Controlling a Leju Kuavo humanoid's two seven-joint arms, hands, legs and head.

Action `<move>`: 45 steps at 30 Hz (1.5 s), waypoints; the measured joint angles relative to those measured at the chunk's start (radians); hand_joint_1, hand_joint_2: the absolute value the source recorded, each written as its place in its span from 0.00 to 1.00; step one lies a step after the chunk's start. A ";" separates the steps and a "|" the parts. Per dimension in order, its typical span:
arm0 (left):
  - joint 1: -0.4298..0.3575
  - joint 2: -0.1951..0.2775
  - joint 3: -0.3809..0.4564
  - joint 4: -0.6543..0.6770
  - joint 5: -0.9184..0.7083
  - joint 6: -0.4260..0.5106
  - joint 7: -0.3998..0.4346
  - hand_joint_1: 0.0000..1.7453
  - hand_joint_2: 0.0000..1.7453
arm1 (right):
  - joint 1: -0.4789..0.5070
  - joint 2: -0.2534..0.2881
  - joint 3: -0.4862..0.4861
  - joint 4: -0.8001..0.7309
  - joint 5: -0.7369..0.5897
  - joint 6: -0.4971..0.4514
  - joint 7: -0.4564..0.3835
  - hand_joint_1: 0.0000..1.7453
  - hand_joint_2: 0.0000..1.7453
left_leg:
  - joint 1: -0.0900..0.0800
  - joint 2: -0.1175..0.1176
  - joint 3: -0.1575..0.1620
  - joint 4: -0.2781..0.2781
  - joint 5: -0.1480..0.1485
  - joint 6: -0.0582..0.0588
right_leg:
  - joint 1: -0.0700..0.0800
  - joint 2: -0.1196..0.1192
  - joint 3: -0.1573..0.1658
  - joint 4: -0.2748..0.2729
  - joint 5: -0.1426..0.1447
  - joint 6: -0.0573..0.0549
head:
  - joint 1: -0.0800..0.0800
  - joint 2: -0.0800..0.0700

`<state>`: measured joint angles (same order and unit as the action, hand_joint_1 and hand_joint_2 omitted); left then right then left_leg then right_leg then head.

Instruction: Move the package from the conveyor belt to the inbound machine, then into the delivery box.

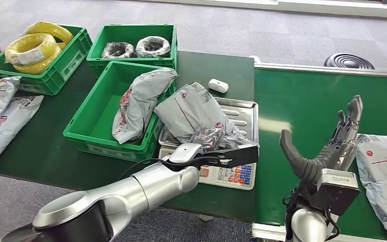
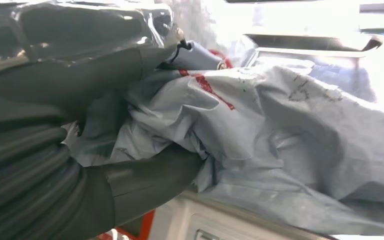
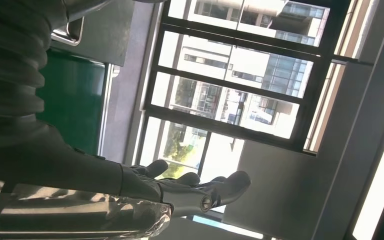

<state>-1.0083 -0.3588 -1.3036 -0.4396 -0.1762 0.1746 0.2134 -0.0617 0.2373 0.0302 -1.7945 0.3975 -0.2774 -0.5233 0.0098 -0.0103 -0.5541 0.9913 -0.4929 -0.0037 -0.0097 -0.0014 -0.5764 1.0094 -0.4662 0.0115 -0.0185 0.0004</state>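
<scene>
Package [image 1: 194,113] held on the inbound machine's steel tray [image 1: 246,112].

Grey package lies crumpled on the tray, just right of the green delivery box [image 1: 93,128], where another grey bag [image 1: 138,103] leans; the left hand [image 1: 209,146] grips its near edge. Farther right, above the conveyor belt [image 1: 302,101], the right hand [image 1: 327,148] is raised with fingers apart, holding nothing, beside a second package [image 1: 385,174].

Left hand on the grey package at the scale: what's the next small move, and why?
Probably lift the grey package off the scale tray and carry it toward the green crate beside it. The left hand grips its crumpled near end, as the left wrist view confirms, and it rests on the tray. The crate already holds one package, with bare floor beside it. The right hand hangs open over the conveyor belt.
</scene>
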 joint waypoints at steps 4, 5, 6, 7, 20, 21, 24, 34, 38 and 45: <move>-0.035 0.000 0.073 -0.015 0.013 0.142 -0.106 1.00 1.00 | -0.008 0.000 -0.005 0.005 0.000 -0.002 0.003 0.00 1.00 | 0.000 0.000 -0.001 0.000 0.000 0.000 | 0.000 0.000 -0.001 0.000 0.000 0.000 | 0.000 0.000; -0.048 0.001 0.100 -0.024 -0.003 0.196 -0.141 1.00 1.00 | -0.009 0.000 -0.006 0.006 0.000 -0.002 0.004 0.00 1.00 | 0.000 0.000 -0.001 0.000 0.000 0.000 | 0.000 0.000 -0.001 0.000 0.000 0.000 | 0.000 0.000; -0.058 0.003 0.135 -0.041 -0.038 0.259 -0.180 1.00 1.00 | -0.010 0.000 -0.007 0.006 0.000 -0.003 0.005 0.00 1.00 | 0.000 0.000 -0.001 0.000 0.000 0.000 | 0.000 0.000 -0.001 0.000 0.000 0.000 | 0.000 0.000; -0.063 0.009 0.184 -0.074 -0.096 0.328 -0.221 1.00 1.00 | -0.010 -0.001 -0.008 0.006 -0.001 -0.004 0.006 0.00 1.00 | 0.000 0.000 -0.001 0.000 0.000 0.000 | 0.000 0.000 -0.001 0.000 0.000 0.000 | 0.000 0.000; 0.034 0.054 0.815 -0.534 -0.543 0.367 -0.371 1.00 1.00 | -0.010 -0.011 -0.016 0.007 -0.019 -0.021 0.009 0.00 1.00 | 0.000 0.004 -0.001 0.000 0.000 0.000 | 0.000 0.002 -0.001 0.000 0.000 0.000 | 0.000 0.000; 0.039 0.054 0.829 -0.545 -0.548 0.385 -0.384 1.00 1.00 | -0.010 -0.011 -0.016 0.008 -0.020 -0.021 0.008 0.00 1.00 | 0.000 0.004 -0.001 0.000 0.000 0.000 | 0.000 0.002 -0.001 0.000 0.000 0.000 | 0.000 0.000; 0.060 0.056 0.889 -0.599 -0.596 0.483 -0.482 1.00 1.00 | -0.007 -0.017 -0.014 0.012 -0.036 -0.033 0.000 0.00 1.00 | 0.000 0.004 -0.001 0.000 0.000 0.000 | 0.000 0.002 -0.001 0.000 0.000 0.000 | 0.000 0.000; 0.008 0.163 1.328 -0.482 -0.928 0.407 -0.287 0.99 1.00 | 0.104 -0.063 0.001 0.012 -0.060 -0.138 -0.025 0.00 1.00 | 0.001 0.006 0.002 -0.001 0.001 -0.001 | 0.001 0.004 -0.001 0.001 0.000 -0.001 | 0.000 0.000; -0.024 0.273 1.388 -0.229 -0.954 0.212 -0.097 0.94 1.00 | 0.136 -0.071 0.002 0.000 -0.045 -0.130 -0.013 0.00 1.00 | 0.001 0.011 0.002 -0.001 0.002 -0.002 | 0.002 0.007 -0.002 0.002 0.002 -0.004 | 0.000 0.000; -0.025 0.339 1.419 -0.035 -0.928 -0.003 -0.085 0.27 1.00 | 0.137 -0.078 -0.001 -0.005 -0.037 -0.113 0.006 0.00 1.00 | 0.000 0.009 0.000 -0.001 0.002 -0.002 | 0.001 0.007 -0.003 0.001 0.002 -0.003 | 0.000 0.000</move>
<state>-1.0334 -0.0199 0.1151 -0.4743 -1.1043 0.1717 0.1286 0.0751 0.1594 0.0290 -1.7994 0.3602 -0.3902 -0.5174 0.0103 -0.0012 -0.5545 0.9907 -0.4905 -0.0060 -0.0088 0.0053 -0.5792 1.0107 -0.4639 0.0081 -0.0180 0.0004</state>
